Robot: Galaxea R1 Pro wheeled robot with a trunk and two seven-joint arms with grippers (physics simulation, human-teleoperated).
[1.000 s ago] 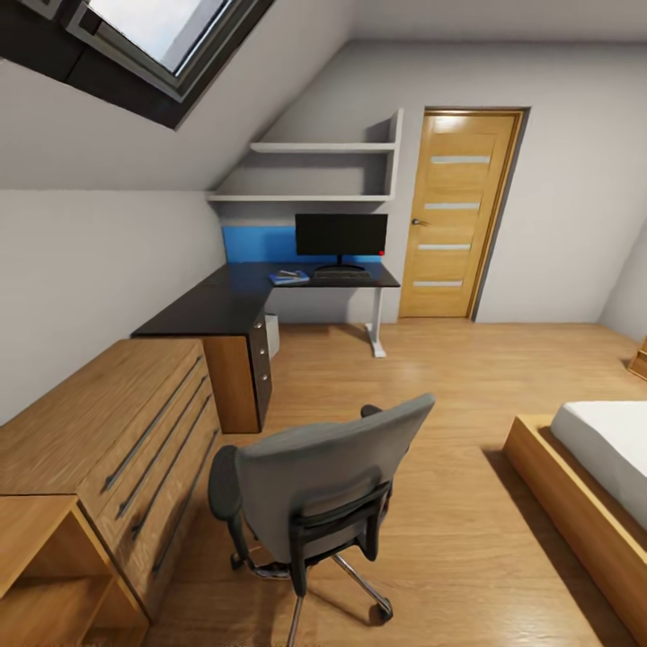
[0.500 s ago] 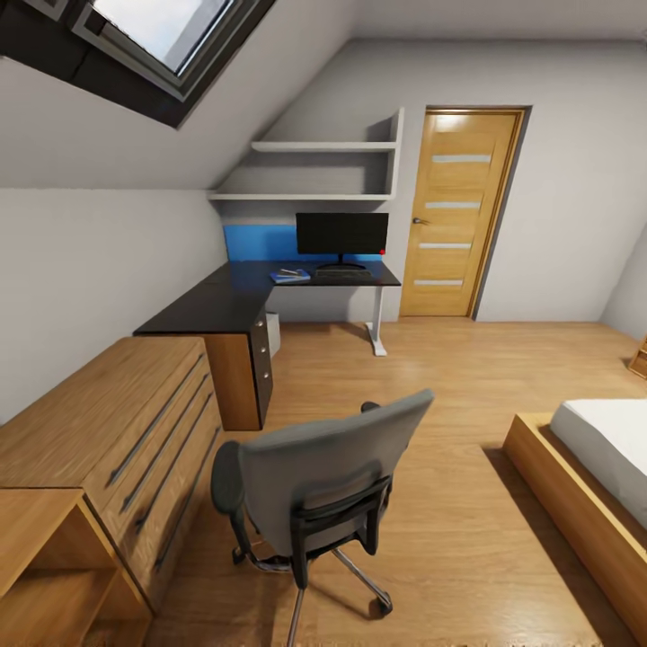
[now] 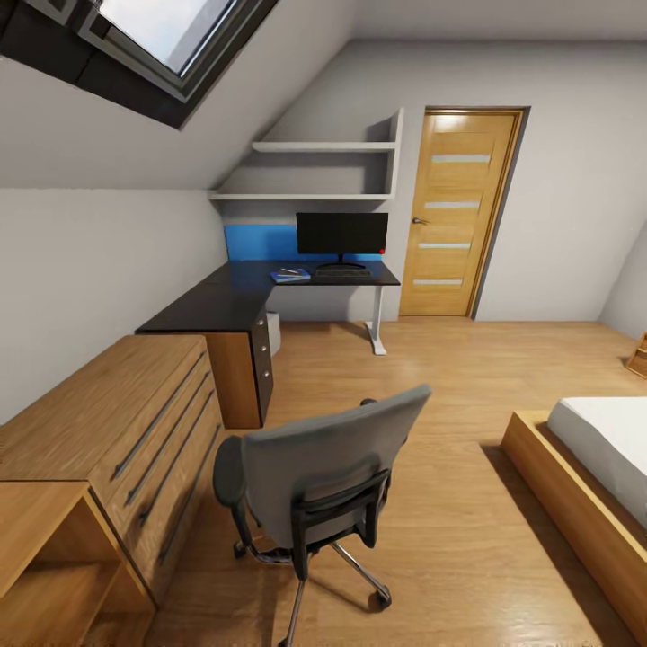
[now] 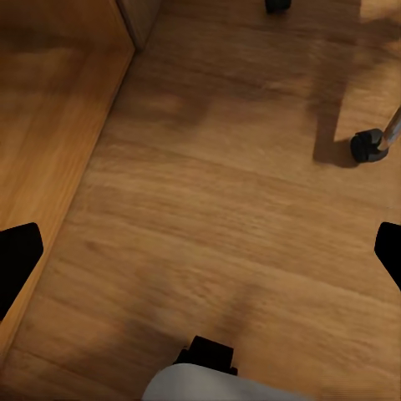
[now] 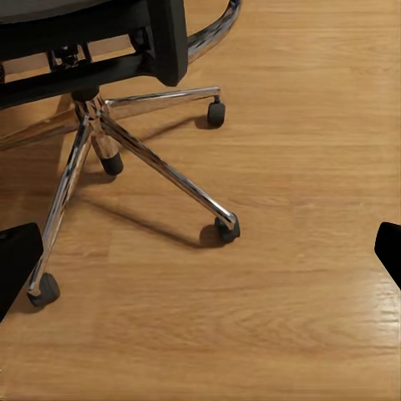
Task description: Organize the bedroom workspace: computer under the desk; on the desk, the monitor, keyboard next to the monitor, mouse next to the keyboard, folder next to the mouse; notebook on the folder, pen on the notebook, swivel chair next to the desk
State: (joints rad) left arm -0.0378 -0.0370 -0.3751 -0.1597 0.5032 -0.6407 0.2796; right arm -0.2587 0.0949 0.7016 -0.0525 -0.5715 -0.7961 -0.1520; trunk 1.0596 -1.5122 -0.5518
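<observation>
Head view looks across an attic bedroom: the swivel chair (image 3: 314,481) stands on the wood floor (image 3: 449,377) with its grey upholstered back toward the camera, well apart from the counter (image 3: 235,296), an L-shaped black top on white legs with a blue back panel. On that counter sits one monitor (image 3: 342,234), wide, black and flat; the keyboard (image 3: 342,272) lies just in front of its stand, and a blue folder (image 3: 289,276) lies beside the keyboard with something small and pale on top, too small to tell apart. A sliver of the light-grey computer (image 3: 272,334) shows under the counter beside the black drawers.

Right wrist view has the right gripper (image 5: 200,259) hanging above the floor near the chair's shiny metal star base; four castors are countable here, the rest hidden. Its two dark fingertips sit at opposite edges of the picture, spread wide, with nothing between them.

Left wrist view shows the left gripper (image 4: 200,259) likewise spread wide and empty over bare planks, beside the light-wood drawer chest (image 4: 50,109), with one castor close by.
</observation>
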